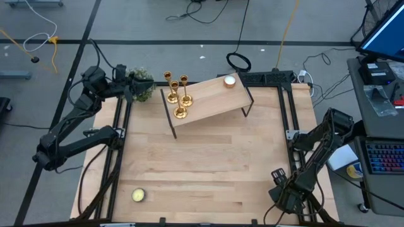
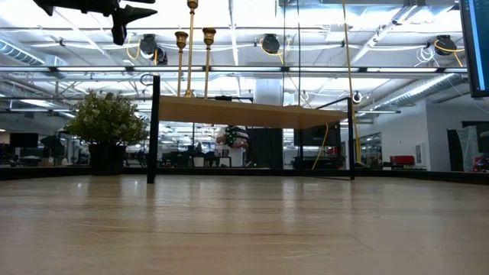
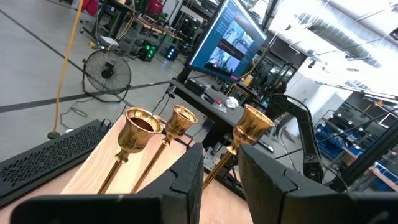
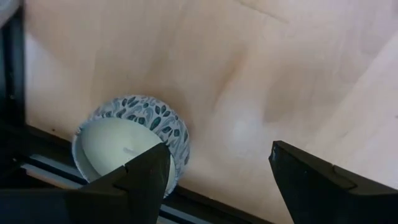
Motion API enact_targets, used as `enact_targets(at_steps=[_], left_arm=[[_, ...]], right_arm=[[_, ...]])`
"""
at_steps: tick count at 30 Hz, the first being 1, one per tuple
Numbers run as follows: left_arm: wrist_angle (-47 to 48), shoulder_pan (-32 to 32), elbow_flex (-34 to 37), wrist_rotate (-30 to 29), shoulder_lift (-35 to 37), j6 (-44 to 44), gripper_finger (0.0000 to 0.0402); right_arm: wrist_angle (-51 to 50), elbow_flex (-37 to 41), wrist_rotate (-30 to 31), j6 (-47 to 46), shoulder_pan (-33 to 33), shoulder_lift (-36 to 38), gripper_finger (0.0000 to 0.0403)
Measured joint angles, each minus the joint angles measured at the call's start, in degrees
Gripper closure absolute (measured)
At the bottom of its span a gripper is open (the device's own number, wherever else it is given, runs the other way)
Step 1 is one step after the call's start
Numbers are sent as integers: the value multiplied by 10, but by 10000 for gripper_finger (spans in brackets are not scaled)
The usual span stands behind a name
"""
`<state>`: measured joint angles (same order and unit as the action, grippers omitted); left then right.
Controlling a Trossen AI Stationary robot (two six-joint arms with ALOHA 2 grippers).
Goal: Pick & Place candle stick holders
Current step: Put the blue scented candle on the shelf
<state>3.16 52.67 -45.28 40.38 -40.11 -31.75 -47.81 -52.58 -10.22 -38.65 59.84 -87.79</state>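
Three gold candle stick holders (image 1: 177, 94) are standing clustered at the left end of a raised wooden shelf (image 1: 211, 99) that is sitting across the far part of the table (image 1: 202, 170), angled so its left end is nearer the front. The cluster is sitting close to the shelf's left and front edges; the rest of the shelf top is lying bare out to a white tealight (image 1: 229, 81) at its far right corner. From table height, the shelf (image 2: 252, 114) is standing on thin black legs with open space beneath it, and the holders (image 2: 191, 46) are rising tall above it.

The left gripper (image 1: 134, 88) is hovering just off the shelf's left end, beside a small green plant (image 1: 144, 84), level with the holders' cups and apart from them. Its wrist camera is showing its fingers (image 3: 186, 180) parted by a narrow gap, grasping nothing, with the three cups (image 3: 180, 121) just ahead.

The right gripper (image 1: 278, 178) is hanging low over the table's front right corner, near the black frame rail. Its fingers (image 4: 146, 177) are standing wide apart and empty, above a tealight in a patterned cup (image 4: 134, 143) that is sitting against the table's edge.

A yellow tealight (image 1: 138, 195) is lying near the front left corner. The broad middle of the table is lying open between both arms.
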Motion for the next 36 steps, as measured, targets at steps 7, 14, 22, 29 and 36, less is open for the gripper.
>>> enact_targets(at_steps=[7, 14, 22, 29, 36], left_arm=[[0, 0, 0, 0, 0, 0, 300], [0, 0, 0, 0, 0, -1, 300], [0, 0, 0, 0, 0, -3, 300], [0, 0, 0, 0, 0, 1, 300], [-3, 0, 0, 0, 0, 6, 300]], right_arm=[[-47, 0, 74, 48, -43, 0, 138], [-106, -7, 163, 130, -148, 0, 138], [-126, -42, 193, 164, -195, 42, 138], [-130, -42, 111, 92, -198, 63, 138], [-129, -42, 57, 68, -198, 71, 138]])
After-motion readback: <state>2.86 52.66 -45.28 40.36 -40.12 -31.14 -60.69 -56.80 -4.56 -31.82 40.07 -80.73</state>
